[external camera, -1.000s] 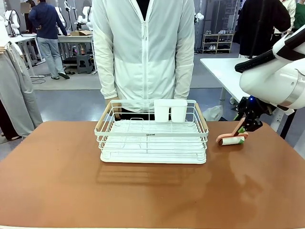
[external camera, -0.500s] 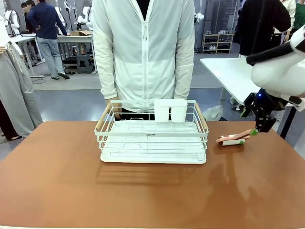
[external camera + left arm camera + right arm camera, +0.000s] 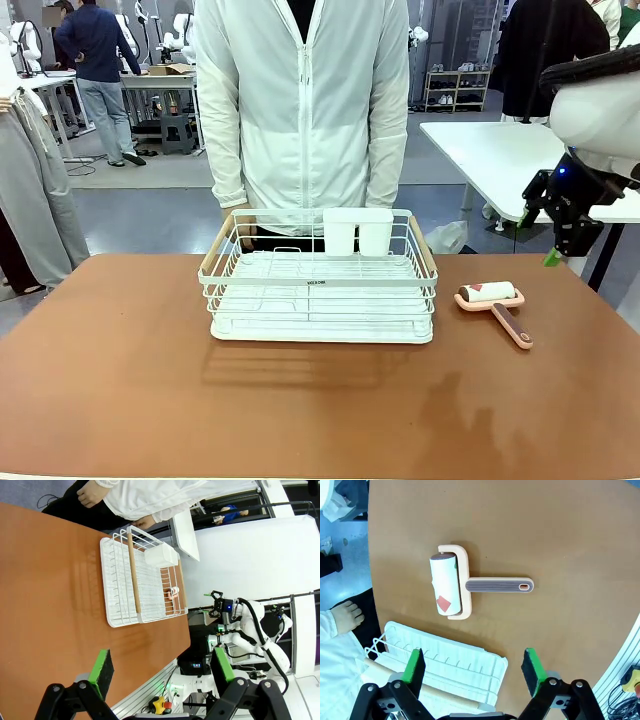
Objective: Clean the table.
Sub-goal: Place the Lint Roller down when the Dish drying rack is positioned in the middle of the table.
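White wire rack (image 3: 320, 290) at middle, wooden handles on both short ends, white cup holder (image 3: 358, 230) at its far rim. Lint roller (image 3: 494, 303) lying flat just right of rack, apart from it; pink frame, white roll, handle pointing toward near side; red patch on roll in right wrist view. Person in white zip jacket (image 3: 300, 100) standing close behind rack. White-topped table (image 3: 480, 150) at far right. Shoe shelf (image 3: 455, 90) far back.
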Controlling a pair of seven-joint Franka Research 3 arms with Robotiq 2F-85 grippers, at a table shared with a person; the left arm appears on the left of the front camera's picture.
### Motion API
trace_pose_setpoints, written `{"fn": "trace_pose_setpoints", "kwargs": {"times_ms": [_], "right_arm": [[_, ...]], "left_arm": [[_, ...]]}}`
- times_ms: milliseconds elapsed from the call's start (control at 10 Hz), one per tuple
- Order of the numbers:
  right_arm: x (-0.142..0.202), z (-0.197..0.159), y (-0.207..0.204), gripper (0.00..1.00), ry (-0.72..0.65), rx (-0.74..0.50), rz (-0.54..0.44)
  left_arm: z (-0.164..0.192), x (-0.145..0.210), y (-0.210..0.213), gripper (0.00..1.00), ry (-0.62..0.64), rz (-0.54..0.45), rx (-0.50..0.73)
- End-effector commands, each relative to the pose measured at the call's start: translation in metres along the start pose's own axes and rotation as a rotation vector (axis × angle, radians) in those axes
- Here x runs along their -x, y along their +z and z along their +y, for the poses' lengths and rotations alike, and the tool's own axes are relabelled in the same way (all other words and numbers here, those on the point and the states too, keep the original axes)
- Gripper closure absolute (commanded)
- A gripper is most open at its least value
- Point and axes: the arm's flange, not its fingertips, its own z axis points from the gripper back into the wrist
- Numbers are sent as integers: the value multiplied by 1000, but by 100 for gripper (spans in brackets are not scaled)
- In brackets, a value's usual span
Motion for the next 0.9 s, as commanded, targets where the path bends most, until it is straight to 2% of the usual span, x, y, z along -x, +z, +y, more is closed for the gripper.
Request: {"fn": "trace_pose_setpoints", "kwargs": {"times_ms": [0,800], "right_arm": [[-2,-1,-5,0,-4,-4,0],[-2,-1,-5,0,-4,-4,0]], "left_arm": [[-1,1,3,0,-12,-5,22],[-1,1,3,0,-12,-5,22]]}}
